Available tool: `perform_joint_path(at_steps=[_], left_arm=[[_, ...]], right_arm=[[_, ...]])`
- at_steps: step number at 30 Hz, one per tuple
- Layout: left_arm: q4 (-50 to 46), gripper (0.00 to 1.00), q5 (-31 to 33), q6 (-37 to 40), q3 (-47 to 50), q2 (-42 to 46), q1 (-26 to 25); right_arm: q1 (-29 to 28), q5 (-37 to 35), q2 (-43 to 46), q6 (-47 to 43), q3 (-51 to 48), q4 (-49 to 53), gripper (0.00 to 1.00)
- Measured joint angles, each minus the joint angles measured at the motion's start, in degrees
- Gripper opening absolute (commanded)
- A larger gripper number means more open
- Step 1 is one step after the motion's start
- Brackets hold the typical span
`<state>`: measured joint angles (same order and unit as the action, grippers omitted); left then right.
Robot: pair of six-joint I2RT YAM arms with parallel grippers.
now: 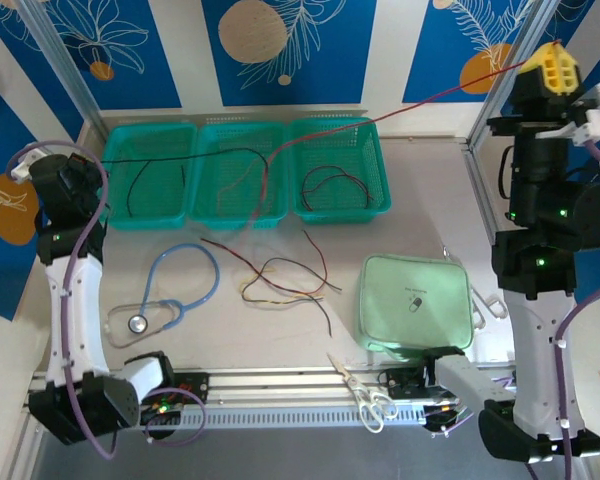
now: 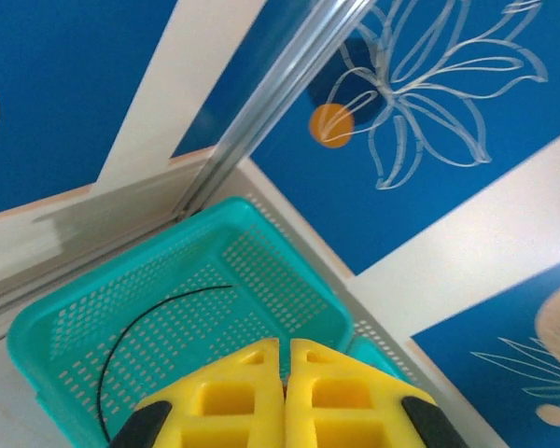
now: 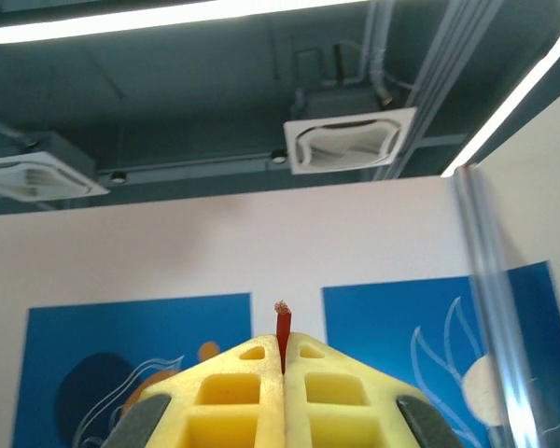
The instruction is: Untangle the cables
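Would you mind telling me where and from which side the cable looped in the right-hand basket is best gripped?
I would grip the cable loop on its arched far stretch, mid-basket, coming straight down. It lies flat on the floor of the right basket, whose walls block any sideways approach; close across the wire, not along it.

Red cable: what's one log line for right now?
right tool: shut on red cable, raised high | red cable: taut from baskets | left tool: shut

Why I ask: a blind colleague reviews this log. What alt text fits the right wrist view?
The right gripper, yellow, is shut on a red cable whose end pokes out above it. Behind: a ceiling vent and blue wall posters.
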<state>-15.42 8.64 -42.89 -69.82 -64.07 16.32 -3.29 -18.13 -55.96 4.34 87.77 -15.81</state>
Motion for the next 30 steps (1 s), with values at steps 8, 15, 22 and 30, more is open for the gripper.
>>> perform_joint_path(at_steps=[8, 15, 22, 30], left_arm=[[0.7, 0.00, -5.6, -8.4, -1.5, -5.0, 6.2], [2.2, 0.00, -6.4, -13.6, -1.6, -5.8, 11.2], [5.3, 0.00, -12.7, -18.4, -1.6, -7.6, 14.2], [10.7, 0.00, -22.6, -21.9, -5.3, -8.8, 12.5]], right_arm=[[8.8, -0.8, -2.5, 4.6, 3.8, 1.7, 0.00], [13.6, -2.7, -3.1, 6.2, 4.0, 3.3, 0.00], [22.2, -0.7, -2.4, 12.9, 4.7, 7.1, 0.00], [22.9, 7.9, -6.8, 20.4, 9.8, 10.1, 0.00]])
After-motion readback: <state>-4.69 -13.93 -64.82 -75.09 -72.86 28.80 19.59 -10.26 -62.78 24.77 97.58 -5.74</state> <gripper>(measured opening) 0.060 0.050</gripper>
